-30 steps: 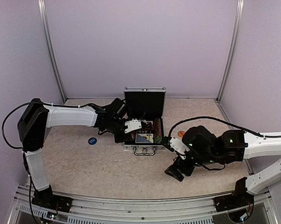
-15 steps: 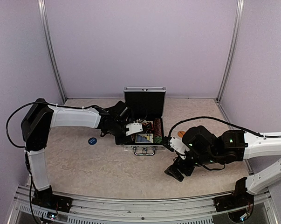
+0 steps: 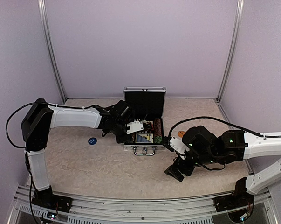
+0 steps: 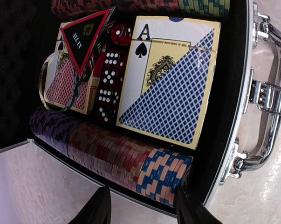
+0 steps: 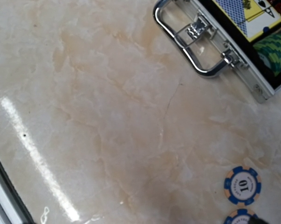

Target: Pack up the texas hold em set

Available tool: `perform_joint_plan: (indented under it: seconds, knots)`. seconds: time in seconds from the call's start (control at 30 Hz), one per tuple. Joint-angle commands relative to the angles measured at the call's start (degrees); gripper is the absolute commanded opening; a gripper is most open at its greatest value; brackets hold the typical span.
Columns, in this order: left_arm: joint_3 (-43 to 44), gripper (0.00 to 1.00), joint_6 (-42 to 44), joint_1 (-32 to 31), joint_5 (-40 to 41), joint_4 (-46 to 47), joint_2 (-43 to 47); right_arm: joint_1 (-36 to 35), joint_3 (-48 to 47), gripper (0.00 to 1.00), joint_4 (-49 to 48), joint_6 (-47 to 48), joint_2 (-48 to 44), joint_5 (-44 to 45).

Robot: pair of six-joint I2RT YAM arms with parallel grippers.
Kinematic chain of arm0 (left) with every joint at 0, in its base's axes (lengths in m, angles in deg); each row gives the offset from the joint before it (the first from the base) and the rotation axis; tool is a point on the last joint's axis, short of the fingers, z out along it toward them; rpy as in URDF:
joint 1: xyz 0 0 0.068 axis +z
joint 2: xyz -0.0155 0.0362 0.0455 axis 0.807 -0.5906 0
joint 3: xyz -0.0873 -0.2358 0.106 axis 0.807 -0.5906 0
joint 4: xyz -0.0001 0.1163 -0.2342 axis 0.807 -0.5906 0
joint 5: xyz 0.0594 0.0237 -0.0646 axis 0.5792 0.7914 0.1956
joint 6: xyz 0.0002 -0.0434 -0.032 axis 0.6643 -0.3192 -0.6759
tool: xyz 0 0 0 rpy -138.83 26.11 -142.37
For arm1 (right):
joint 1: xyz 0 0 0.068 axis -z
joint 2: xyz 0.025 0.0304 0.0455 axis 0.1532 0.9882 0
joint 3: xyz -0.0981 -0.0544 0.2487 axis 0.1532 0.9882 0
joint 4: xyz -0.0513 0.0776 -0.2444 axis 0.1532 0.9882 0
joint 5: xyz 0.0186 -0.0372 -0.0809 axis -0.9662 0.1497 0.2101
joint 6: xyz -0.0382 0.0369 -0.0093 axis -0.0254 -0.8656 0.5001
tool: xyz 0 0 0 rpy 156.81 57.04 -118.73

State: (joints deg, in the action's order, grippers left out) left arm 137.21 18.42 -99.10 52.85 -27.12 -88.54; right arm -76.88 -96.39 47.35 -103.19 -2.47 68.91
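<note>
The left gripper (image 4: 144, 206) hangs parted and empty, the right gripper (image 3: 176, 172) is spread wide, and the clear disc (image 4: 58, 84), propped tilted against the red-backed deck (image 4: 61, 88), could jam the case lid (image 3: 145, 103).

Lilac walls (image 3: 140, 46), beige tabletop (image 3: 84, 163) (marbled)

The case (image 3: 154, 147) stands mid-tabletop (image 3: 98, 168) nearer the far edge, its lid (image 3: 145, 102) upright — a wall against any reach from behind. The left tool (image 3: 135, 127), jaws apart, hangs over the case's left side. Toward the near and left edges the surface lies bare but for a blue disc (image 3: 92, 140); two chips (image 5: 243, 185) lie by the right tool (image 3: 175, 172).
</note>
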Motion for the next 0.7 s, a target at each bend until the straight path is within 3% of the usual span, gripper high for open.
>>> perform_joint_plan:
  seconds: [0.0, 0.1, 0.2, 0.33, 0.67]
  knots:
    - [1.7, 0.47, -0.7, -0.5, 3.5, 2.3, -0.5, 0.3, 0.8, 1.00, -0.9, -0.5, -0.1, 0.3]
    - [1.9, 0.49, -1.0, -0.9, 3.8, 1.8, -0.4, 0.3, 0.8, 1.00, -0.9, -0.9, -0.1, 0.2]
    - [2.0, 0.68, -2.1, -1.4, 5.0, 1.3, 0.1, 0.3, 0.6, 1.00, -0.7, -1.6, 0.1, -0.2]
    - [2.2, 0.79, -3.4, -2.6, 8.6, 0.2, 1.4, 0.5, 0.3, 1.00, -0.7, -3.0, 0.9, -0.6]
    - [1.3, 0.90, -8.4, -3.4, 11.7, 1.0, 6.8, 4.9, -0.2, 1.00, 1.4, -8.9, 2.6, -0.9]
